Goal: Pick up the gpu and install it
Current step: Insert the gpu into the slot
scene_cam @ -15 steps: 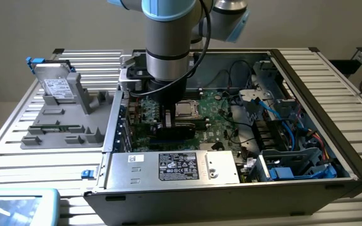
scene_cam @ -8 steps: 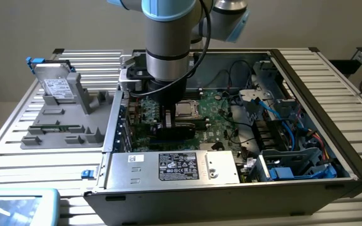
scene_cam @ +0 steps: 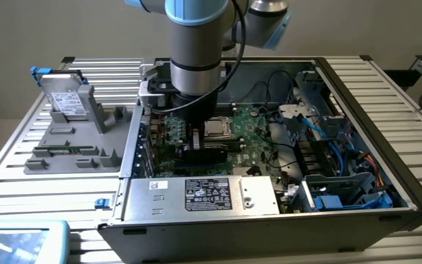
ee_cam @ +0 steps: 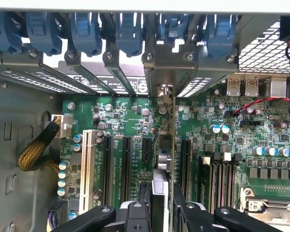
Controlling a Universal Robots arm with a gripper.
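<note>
A silver drive (scene_cam: 68, 102) stands in the grey tray (scene_cam: 79, 157), apparently upright.

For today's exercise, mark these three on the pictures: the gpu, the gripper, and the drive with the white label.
gpu (ee_cam: 160, 159): wrist view, thin edge above the motherboard slots.
gripper (ee_cam: 162, 212): wrist view, midway between its black fingertips.
drive (scene_cam: 68, 102): exterior view, on its white label.

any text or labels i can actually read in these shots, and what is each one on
None can be read with confidence.
Power supply label: white print and marks on black, too small to read.
Drive in the grey tray: white label with print, too blurred.
Motherboard: white silkscreen beside the slots, too small.
Rear ports: marks on them, not legible.
The gripper holds the gpu; no print shows on it.
</note>
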